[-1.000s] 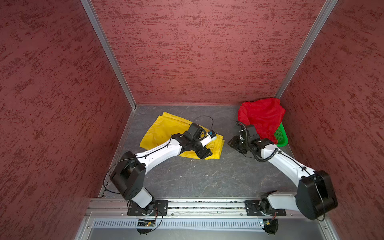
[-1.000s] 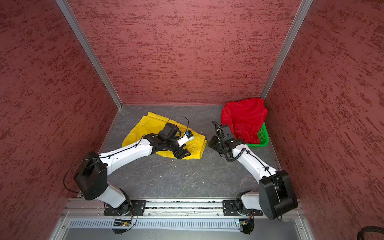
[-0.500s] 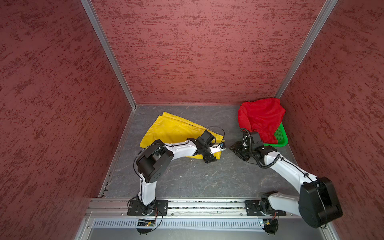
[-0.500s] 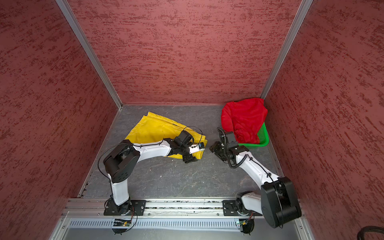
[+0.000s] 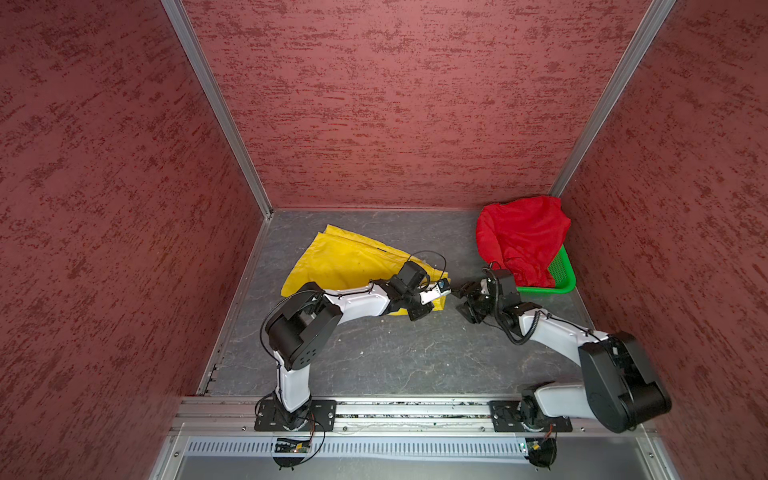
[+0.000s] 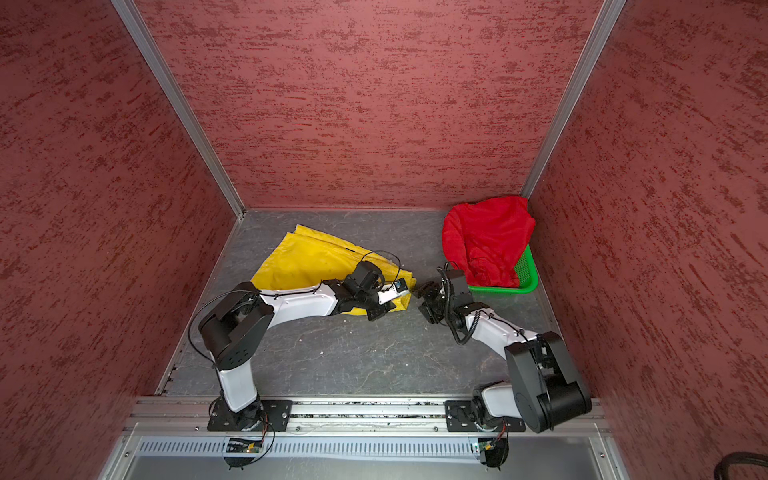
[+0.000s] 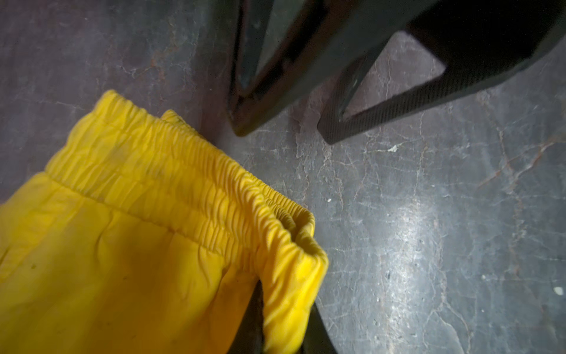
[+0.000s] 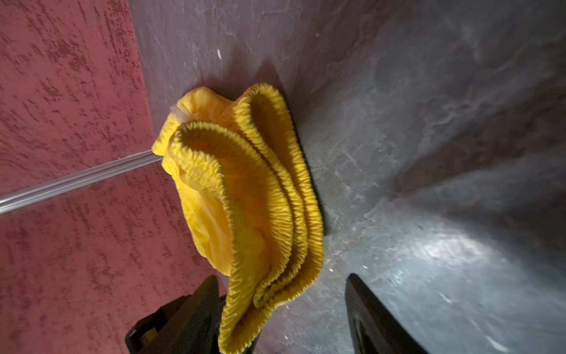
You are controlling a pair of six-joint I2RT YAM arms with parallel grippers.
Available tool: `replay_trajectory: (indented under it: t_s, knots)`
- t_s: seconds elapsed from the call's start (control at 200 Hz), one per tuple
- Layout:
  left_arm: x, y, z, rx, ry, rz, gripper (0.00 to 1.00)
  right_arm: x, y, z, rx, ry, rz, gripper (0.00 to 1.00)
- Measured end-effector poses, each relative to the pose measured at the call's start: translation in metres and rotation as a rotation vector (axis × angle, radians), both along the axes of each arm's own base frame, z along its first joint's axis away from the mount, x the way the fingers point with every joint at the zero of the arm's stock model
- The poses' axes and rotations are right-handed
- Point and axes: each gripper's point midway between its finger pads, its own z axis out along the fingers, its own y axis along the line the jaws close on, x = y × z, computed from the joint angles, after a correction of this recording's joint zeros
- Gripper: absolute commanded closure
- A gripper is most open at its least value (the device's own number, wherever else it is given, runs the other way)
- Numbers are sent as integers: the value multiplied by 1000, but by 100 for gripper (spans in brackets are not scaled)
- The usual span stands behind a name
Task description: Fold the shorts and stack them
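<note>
Yellow shorts [image 5: 345, 266]: smooth, gathered waistband [image 7: 171, 171] toward 3 o'clock.
Red shorts [image 5: 519, 232]: crumpled, 1 o'clock.
Left gripper [image 7: 284, 337]: pinching waistband.
Right gripper [image 5: 460, 300]: jaws apart.

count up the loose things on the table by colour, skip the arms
yellow shorts: 1
red shorts: 1
green basket: 1
total: 3
</note>
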Motion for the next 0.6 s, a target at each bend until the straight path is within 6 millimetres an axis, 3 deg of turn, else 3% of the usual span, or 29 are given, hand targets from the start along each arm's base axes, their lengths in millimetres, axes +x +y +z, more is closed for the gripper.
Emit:
replay_trajectory:
  t_s: [0.135, 0.195, 0.225, 0.296, 0.341, 0.601]
  knots:
    - [7, 2, 12, -55, 22, 40, 88, 13, 10, 10, 86, -22, -32, 26]
    - [10, 4, 13, -68, 38, 55, 83, 16, 15, 11, 110, -27, -31, 25]
    - [10, 4, 13, -71, 45, 59, 73, 16, 17, 11, 116, -26, -29, 24]
    - [10, 7, 11, -62, 65, 64, 40, 15, 19, 9, 118, -19, -24, 24]
    - [10, 7, 10, -51, 75, 62, 32, 14, 19, 8, 115, -15, -23, 24]
    - [-4, 3, 6, 1, 49, -32, 29, -4, 11, -10, 81, 49, -38, 24]
